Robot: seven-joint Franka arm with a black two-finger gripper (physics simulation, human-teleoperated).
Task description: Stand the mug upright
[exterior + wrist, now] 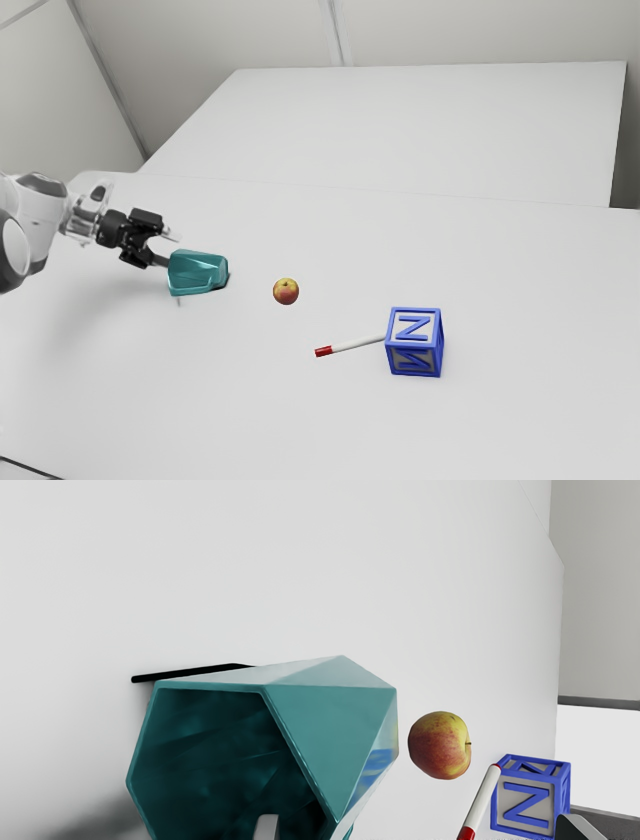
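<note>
The teal faceted mug lies on its side on the table, toward the exterior view's left. Right beside it is my gripper, its fingers standing wide apart. In the wrist view the mug turns its dark hollow mouth toward my hand. One fingertip of the gripper overlaps that mouth, and the other stands outside the mug, beyond its side wall. Whether the first finger is inside the mouth or just in front of it I cannot tell. Nothing is held between the two fingers.
An apple rests beyond the mug, toward the exterior view's right. Farther that way are a white marker with a red end and a blue-edged letter block, close together. A thin black strip shows beside the mug.
</note>
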